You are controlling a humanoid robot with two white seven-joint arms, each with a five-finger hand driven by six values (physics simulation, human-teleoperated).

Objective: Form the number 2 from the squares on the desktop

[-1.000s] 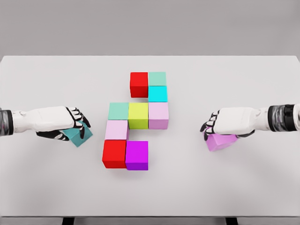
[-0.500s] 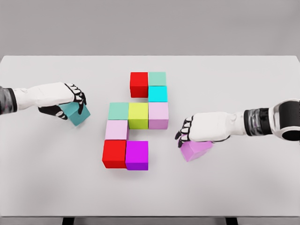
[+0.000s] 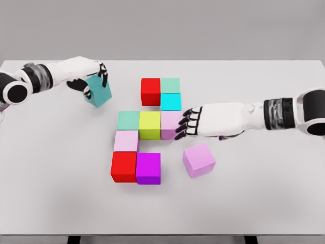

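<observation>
Carrying a teal cube (image 3: 99, 92) clamped in the left robot hand (image 3: 91, 76) toward the top row's vacant left end, while the right robot hand (image 3: 195, 121), fingers loosely apart, hovers above the lilac cube (image 3: 199, 160) lying tilted on the bench (image 3: 264, 198), near the bottom row's gap.

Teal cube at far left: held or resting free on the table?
Held. The left hand has its fingers curled over the teal cube, which sits tilted. Whether it touches the table cannot be told.

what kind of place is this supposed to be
Most likely a simulated tabletop test scene, not a real room: a plain white table against a blank grey backdrop, flat-coloured cubes like the teal cube, and rendered white robot arms.
</observation>
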